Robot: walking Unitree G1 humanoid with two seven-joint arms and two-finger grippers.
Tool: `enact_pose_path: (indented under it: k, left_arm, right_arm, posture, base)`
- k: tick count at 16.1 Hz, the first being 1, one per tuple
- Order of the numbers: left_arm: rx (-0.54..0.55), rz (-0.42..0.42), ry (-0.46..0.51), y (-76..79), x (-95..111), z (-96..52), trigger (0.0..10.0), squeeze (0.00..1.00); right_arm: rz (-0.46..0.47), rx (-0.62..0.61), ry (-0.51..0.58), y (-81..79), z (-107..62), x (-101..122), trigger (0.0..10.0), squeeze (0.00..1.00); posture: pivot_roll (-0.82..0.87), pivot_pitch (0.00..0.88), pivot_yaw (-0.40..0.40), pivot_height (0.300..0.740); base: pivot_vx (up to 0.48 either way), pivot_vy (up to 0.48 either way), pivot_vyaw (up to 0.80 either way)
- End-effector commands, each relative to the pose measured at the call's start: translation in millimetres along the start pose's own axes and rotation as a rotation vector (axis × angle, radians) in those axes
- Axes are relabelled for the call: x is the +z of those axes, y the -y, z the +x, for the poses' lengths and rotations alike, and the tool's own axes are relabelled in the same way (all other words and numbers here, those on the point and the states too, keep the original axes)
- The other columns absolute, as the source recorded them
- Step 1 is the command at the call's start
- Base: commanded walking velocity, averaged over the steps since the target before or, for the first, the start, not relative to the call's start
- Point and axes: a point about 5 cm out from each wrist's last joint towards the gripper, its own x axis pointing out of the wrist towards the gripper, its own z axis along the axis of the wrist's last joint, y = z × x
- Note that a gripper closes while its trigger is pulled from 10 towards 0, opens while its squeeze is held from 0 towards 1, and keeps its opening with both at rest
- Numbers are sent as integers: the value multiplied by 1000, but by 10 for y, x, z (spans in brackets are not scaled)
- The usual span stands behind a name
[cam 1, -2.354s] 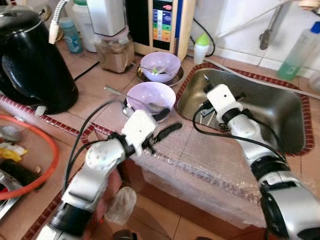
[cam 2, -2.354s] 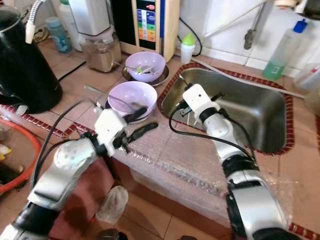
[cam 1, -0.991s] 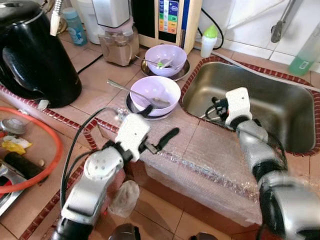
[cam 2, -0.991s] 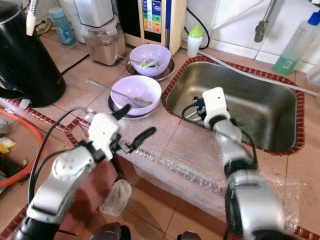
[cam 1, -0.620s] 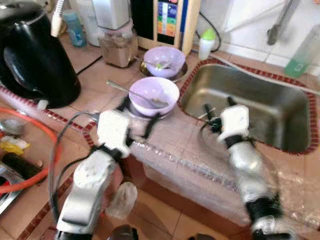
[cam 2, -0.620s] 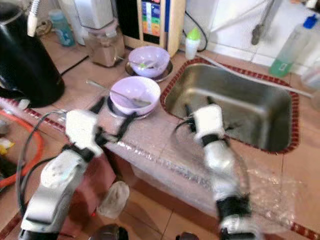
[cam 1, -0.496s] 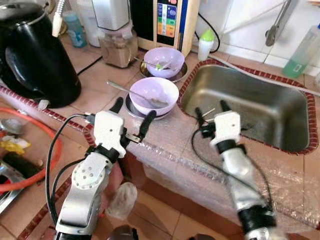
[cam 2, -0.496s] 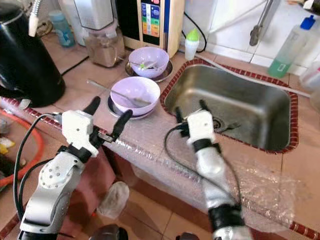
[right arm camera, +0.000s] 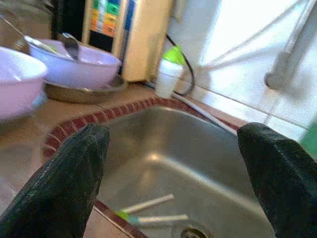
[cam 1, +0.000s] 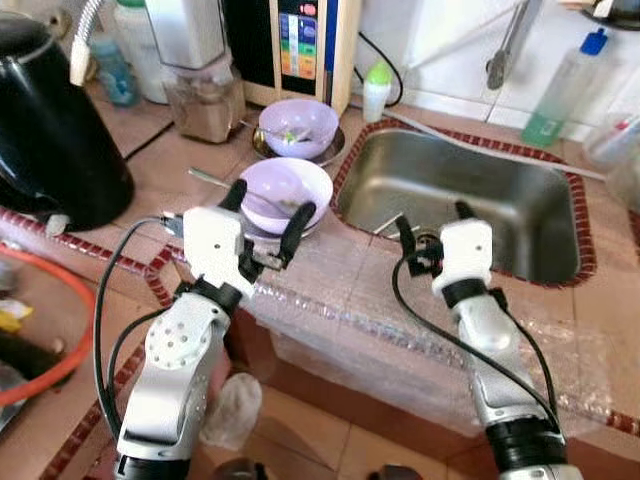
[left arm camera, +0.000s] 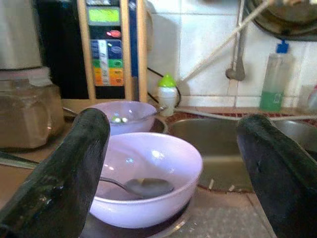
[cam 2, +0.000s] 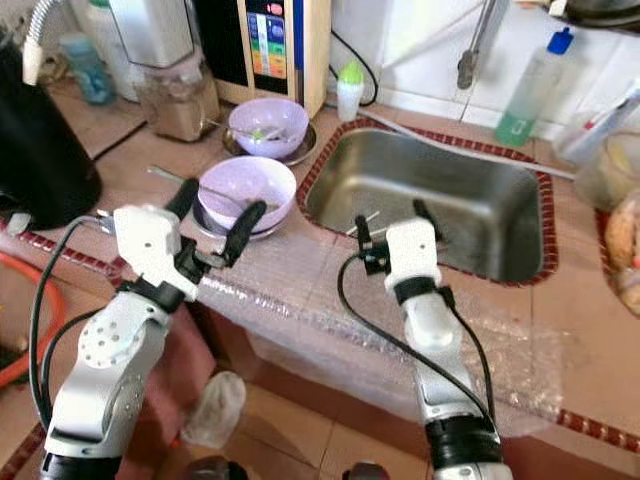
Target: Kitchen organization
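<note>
Left gripper [cam 1: 265, 214]: fingers spread wide, empty, raised just before the near bowl.
Right gripper [cam 1: 432, 222]: fingers apart, empty, over the sink's near rim.
Near bowl [cam 1: 285, 190]: lilac, on a metal plate, spoon [left arm camera: 143, 186] resting inside.
Sink [cam 2: 500, 205]: steel, two thin sticks [right arm camera: 148, 203] by its drain.
Far bowl [cam 1: 297, 125]: lilac, behind the first, before the wooden-framed appliance [cam 1: 305, 45].

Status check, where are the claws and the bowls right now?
Left claw open around near bowl, spoon inside. Right claw open, empty, over sink edge. Far bowl untouched.
</note>
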Motion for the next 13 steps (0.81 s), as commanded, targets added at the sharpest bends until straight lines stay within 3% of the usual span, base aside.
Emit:
enact_pose_path:
  k: [1, 10, 13]
  left_arm:
    - [-3, 5, 11, 2, 42, 5, 10000, 0]
    - [-27, 11, 9, 34, 36, 45, 10000, 0]
    - [-30, 15, 9, 35, 39, 43, 10000, 0]
  right_arm:
    - [4, -2, 9, -1, 15, 48, 10000, 0]
    - [15, 10, -14, -32, 17, 56, 10000, 0]
    - [25, 22, -23, -79, 13, 48, 10000, 0]
  posture:
    - [-21, 0, 13, 740]
    - [-27, 0, 16, 740]
    - [-24, 0, 16, 740]
  base:
    - [0, 0, 0]
    - [0, 0, 0]
    - [0, -480, 0]
